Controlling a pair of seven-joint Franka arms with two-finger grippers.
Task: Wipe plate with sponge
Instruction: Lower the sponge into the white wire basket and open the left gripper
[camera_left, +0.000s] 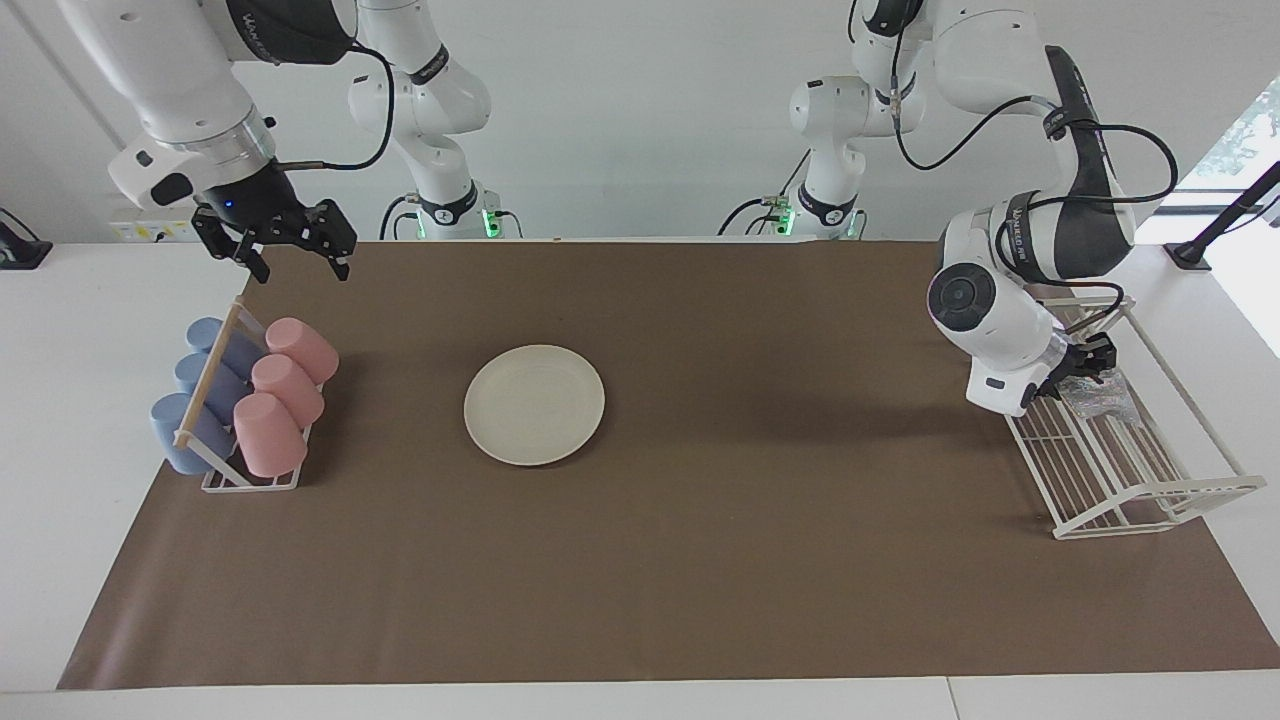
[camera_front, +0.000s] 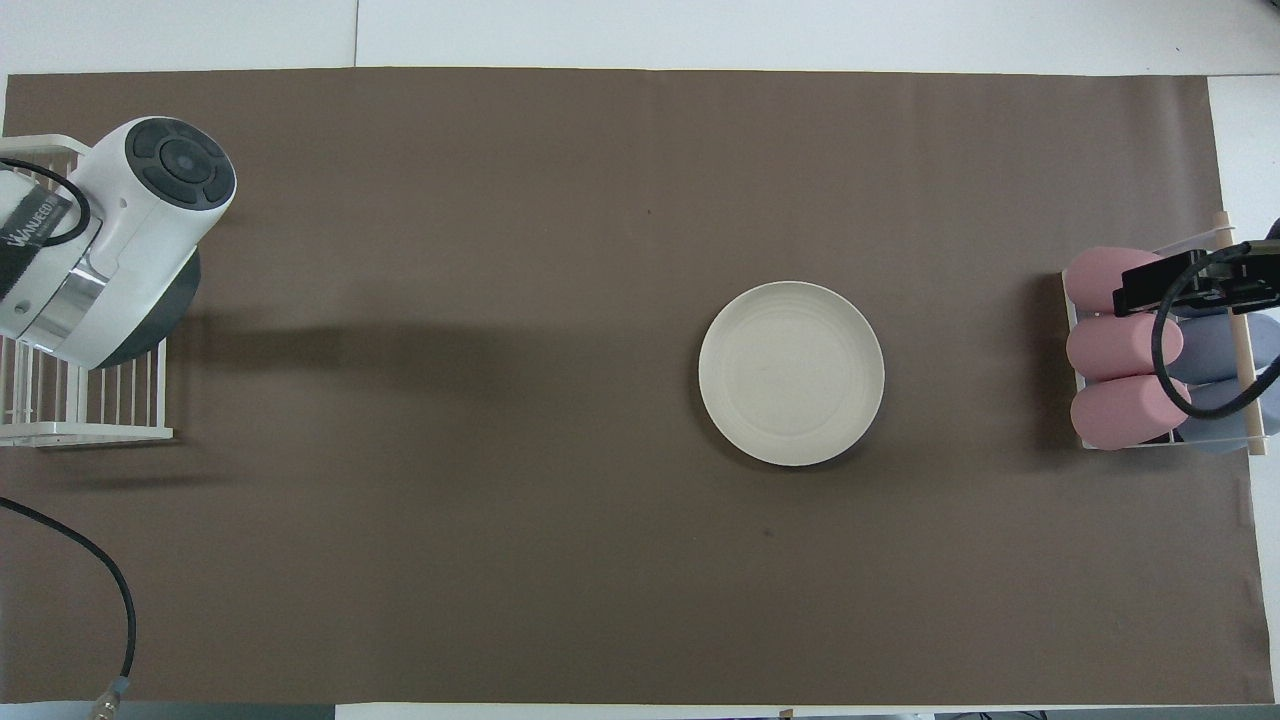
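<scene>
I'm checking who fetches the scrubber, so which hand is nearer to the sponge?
The left hand: it is down at the sponge in the wire rack. The right hand hangs up over the right arm's end of the table, near the cups.

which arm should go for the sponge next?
Left. The left gripper is already down in the white wire rack, right at the sponge. The right gripper waits, open, over the table's edge near the cup rack, at the right arm's end.
</scene>
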